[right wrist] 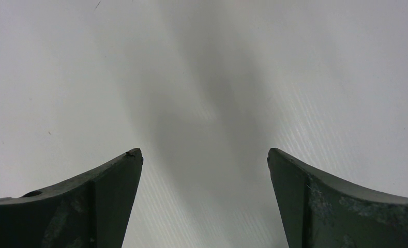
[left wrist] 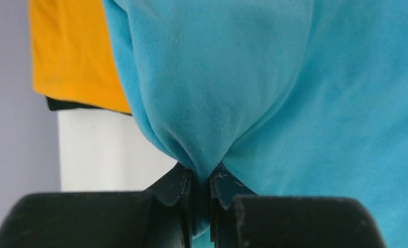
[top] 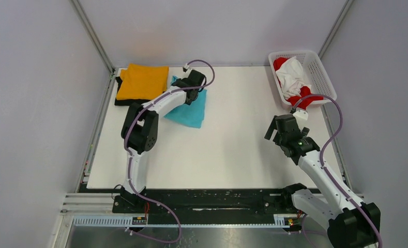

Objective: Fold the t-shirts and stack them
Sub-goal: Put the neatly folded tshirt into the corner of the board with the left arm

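Top view, with 12 o'clock at the table's far edge. The white table (top: 232, 150) carries three groups of cloth.

(a) The turquoise t-shirt (left wrist: 305, 103) lies at about 11 o'clock from the table's centre, a loosely folded panel. Its 12 o'clock end is under the left arm's wrist.

(b) Just beside it at 9 o'clock, in the far-left corner, the folded orange t-shirt (top: 142, 81) rests on top of the black t-shirt (left wrist: 70, 105). Only a dark margin of the black one shows along the orange one's edges.

(c) At 1 o'clock, in the far-right corner, the white plastic lattice basket (top: 323, 70) holds the red t-shirt (top: 306, 98) and the white t-shirt (top: 293, 77), both crumpled. The red cloth spills over the basket's 6 o'clock rim.

The left gripper (left wrist: 201, 178) pinches the turquoise t-shirt. In the left wrist view its jaws are pressed together on a gathered fold of the cloth, which bunches and fans out from the tips.

The right gripper (right wrist: 204, 160) hangs over bare table at about 4 o'clock from the centre. It is well apart from every shirt and near the basket's 6 o'clock end. Its jaws are spread wide, with nothing between them.
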Robot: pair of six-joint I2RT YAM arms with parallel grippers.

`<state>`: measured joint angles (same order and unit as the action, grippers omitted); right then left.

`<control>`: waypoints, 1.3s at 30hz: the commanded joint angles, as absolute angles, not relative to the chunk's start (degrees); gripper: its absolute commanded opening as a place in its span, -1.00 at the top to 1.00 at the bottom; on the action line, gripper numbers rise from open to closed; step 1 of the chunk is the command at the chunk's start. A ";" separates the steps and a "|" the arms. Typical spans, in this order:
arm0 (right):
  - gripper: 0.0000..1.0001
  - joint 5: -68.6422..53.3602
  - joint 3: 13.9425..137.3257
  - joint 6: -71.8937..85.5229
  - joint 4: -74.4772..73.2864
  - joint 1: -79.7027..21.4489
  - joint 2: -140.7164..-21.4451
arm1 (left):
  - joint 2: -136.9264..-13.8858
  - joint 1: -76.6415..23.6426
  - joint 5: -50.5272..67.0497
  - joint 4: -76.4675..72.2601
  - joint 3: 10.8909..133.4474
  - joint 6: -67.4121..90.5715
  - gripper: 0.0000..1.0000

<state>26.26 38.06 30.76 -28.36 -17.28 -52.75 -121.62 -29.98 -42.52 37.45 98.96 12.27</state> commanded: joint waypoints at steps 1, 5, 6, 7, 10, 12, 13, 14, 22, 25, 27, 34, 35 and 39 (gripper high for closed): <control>-0.99 26.69 38.68 29.75 -26.05 -16.15 -53.97 | -121.44 -26.96 -46.59 23.52 102.04 -7.16 1.00; -0.99 26.58 38.36 29.45 -26.02 -15.61 -54.36 | -122.16 -24.06 -46.59 18.16 104.25 -14.75 1.00; -0.99 26.72 38.13 29.44 -25.96 -15.56 -54.35 | -122.37 -23.27 -46.54 17.17 104.82 -16.39 1.00; -0.99 26.94 37.87 29.44 -25.87 -15.54 -54.33 | -122.61 -22.54 -46.39 16.83 105.83 -17.56 1.00; -0.99 27.09 37.34 29.53 -25.54 -15.34 -54.56 | -123.31 -20.62 -45.32 17.40 109.05 -19.74 1.00; -0.99 27.07 37.28 29.42 -25.44 -15.38 -54.71 | -123.37 -19.66 -45.38 16.89 110.58 -20.96 1.00; -0.99 27.03 37.29 29.44 -25.43 -15.33 -54.75 | -123.34 -19.23 -44.97 16.80 111.35 -21.29 1.00; -0.99 27.01 37.27 29.40 -25.38 -15.30 -54.88 | -123.38 -18.84 -44.16 17.29 112.26 -21.31 1.00; -0.99 26.98 37.26 29.33 -25.34 -15.21 -55.94 | -124.02 -16.88 -41.22 23.25 121.10 -20.93 1.00; -0.99 26.92 37.39 29.32 -25.37 -15.21 -56.22 | -123.02 -16.59 -40.06 24.50 122.35 -20.82 1.00; -0.99 26.81 37.47 29.32 -25.34 -15.21 -56.38 | -122.07 -16.61 -39.35 25.21 122.73 -20.47 1.00; -0.99 26.46 37.49 29.35 -25.35 -15.13 -56.36 | -120.33 -16.39 -37.88 27.54 124.38 -18.40 1.00; -0.99 26.44 37.49 29.36 -25.32 -15.12 -56.34 | -120.03 -16.41 -37.87 27.42 124.30 -18.21 1.00; -0.99 26.31 37.64 29.33 -25.35 -15.11 -56.46 | -119.05 -16.44 -36.33 28.43 124.64 -17.57 1.00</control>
<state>25.91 37.30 29.76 -26.39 -15.57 -56.31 -124.68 -16.80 -37.82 29.21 121.05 -18.81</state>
